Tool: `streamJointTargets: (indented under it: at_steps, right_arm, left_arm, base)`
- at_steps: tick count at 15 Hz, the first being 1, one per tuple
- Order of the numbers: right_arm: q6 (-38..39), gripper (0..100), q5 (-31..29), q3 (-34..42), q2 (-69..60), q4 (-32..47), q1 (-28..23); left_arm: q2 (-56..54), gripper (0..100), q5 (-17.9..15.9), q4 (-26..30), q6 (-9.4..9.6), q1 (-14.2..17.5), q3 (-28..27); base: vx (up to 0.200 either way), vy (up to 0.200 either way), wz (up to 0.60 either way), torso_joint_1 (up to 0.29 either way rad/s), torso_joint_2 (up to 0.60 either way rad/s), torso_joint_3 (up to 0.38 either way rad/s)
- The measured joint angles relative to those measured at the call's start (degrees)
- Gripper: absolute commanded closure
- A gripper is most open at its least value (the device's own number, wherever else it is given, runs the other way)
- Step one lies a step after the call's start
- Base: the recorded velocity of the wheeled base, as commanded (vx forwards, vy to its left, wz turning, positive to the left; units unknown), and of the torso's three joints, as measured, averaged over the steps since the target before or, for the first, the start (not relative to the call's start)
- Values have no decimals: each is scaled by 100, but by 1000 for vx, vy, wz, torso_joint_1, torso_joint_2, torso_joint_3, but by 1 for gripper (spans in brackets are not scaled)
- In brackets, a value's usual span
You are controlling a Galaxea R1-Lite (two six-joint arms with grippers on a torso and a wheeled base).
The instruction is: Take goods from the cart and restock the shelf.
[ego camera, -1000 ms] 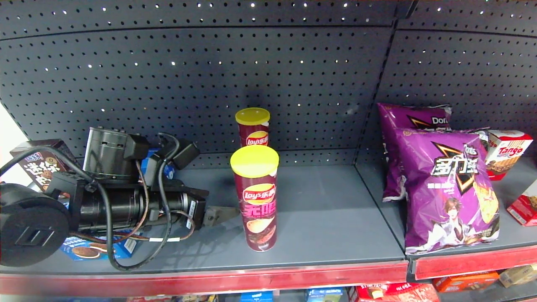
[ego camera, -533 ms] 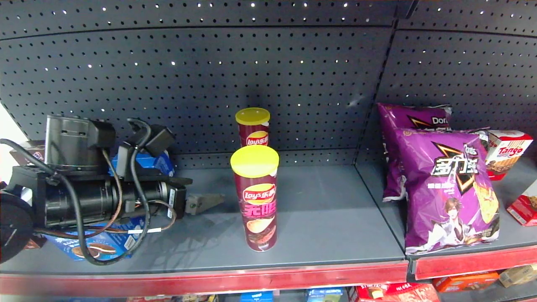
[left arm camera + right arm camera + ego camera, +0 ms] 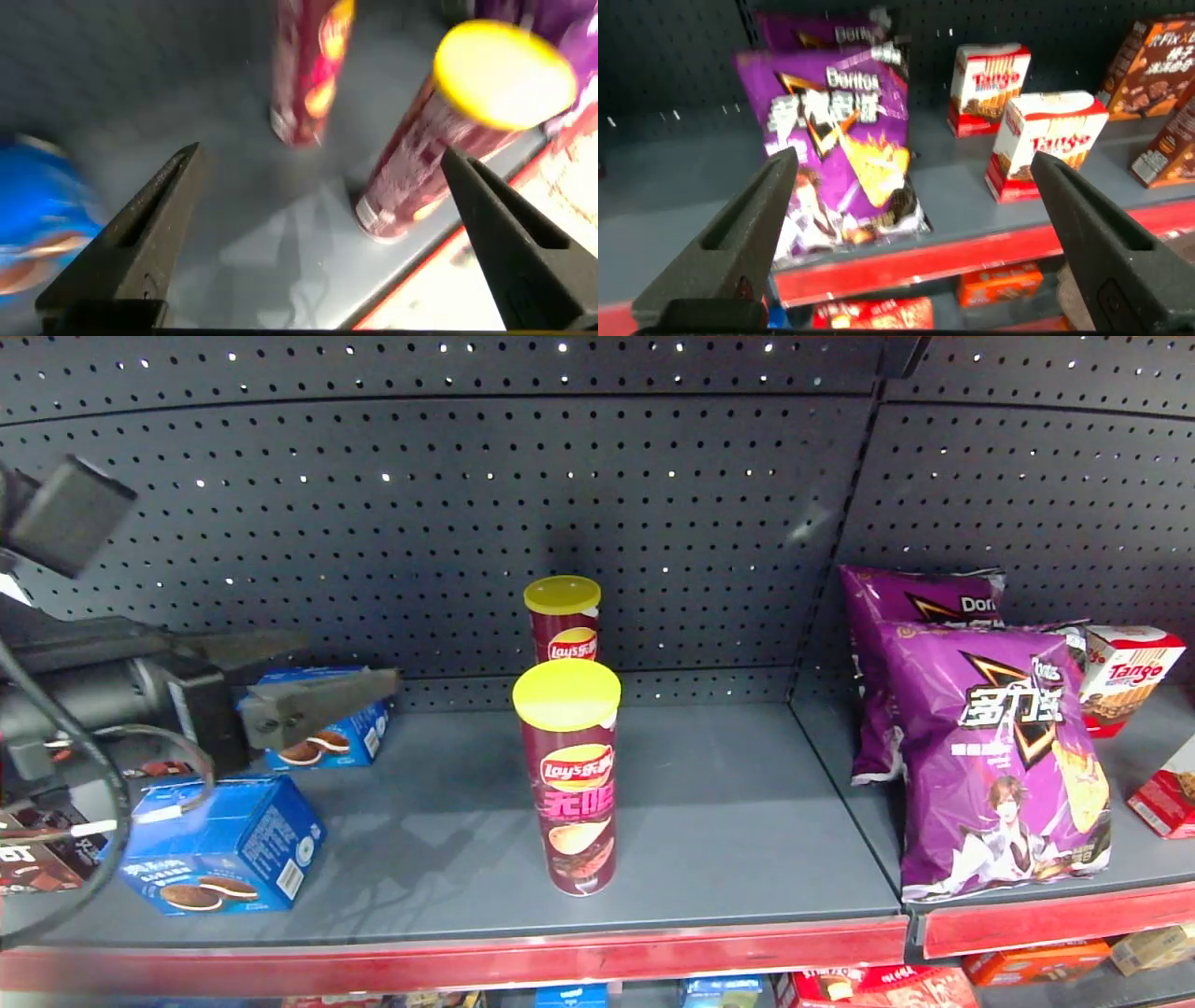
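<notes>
Two dark red chip cans with yellow lids stand upright mid-shelf, the front can [image 3: 571, 775] ahead of the back can [image 3: 562, 616]. My left gripper [image 3: 350, 661] hangs open and holds nothing, well left of the front can and above the blue cookie boxes. In the left wrist view the left gripper [image 3: 320, 154] spreads wide, with the front can [image 3: 448, 140] and back can [image 3: 304, 70] beyond it. My right gripper [image 3: 915, 157] is open with nothing in it, in front of a purple chip bag [image 3: 836, 140].
Blue cookie boxes lie at the shelf's left, one in front [image 3: 224, 845] and one behind [image 3: 327, 733]. Purple chip bags [image 3: 990, 747] and a red-and-white wafer box [image 3: 1125, 677] fill the right section. The grey shelf [image 3: 728, 803] has a red front edge. Two wafer boxes [image 3: 1046, 140] and brown boxes [image 3: 1158, 65] stand further right.
My left arm has pulled back to the left and risen, away from the front can. The front blue box it covered now shows. The cans have not moved.
</notes>
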Motion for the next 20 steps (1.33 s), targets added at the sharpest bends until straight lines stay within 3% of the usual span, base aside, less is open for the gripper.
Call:
streamJointTargets:
  at_steps: [3,8,13,18,20]
  right_arm:
    - [0,0,9,2,-46,63,-44]
    - [6,0,13,99,-154,111,-165]
    - [9,0,24,201,-228,102,-171]
    - [15,0,22,251,-297,197,-169]
    - [17,0,38,262,-317,211,-167]
  left_arm:
    - [-747,0,117,-11,-10,350,-278]
    - [-2022,0,646,435,-23,477,-401]
    - [-3379,0,922,1748,-18,872,-407]
    - [-5071,0,913,3977,-11,1236,-252]
    - [-5499,0,911,4192,-11,1402,-184]
  base:
    - [0,0,0,0,0,0]
    - [0,0,0,0,0,0]
    - [0,0,0,0,0,0]
    - [0,0,0,0,0,0]
    - [0,0,0,0,0,0]
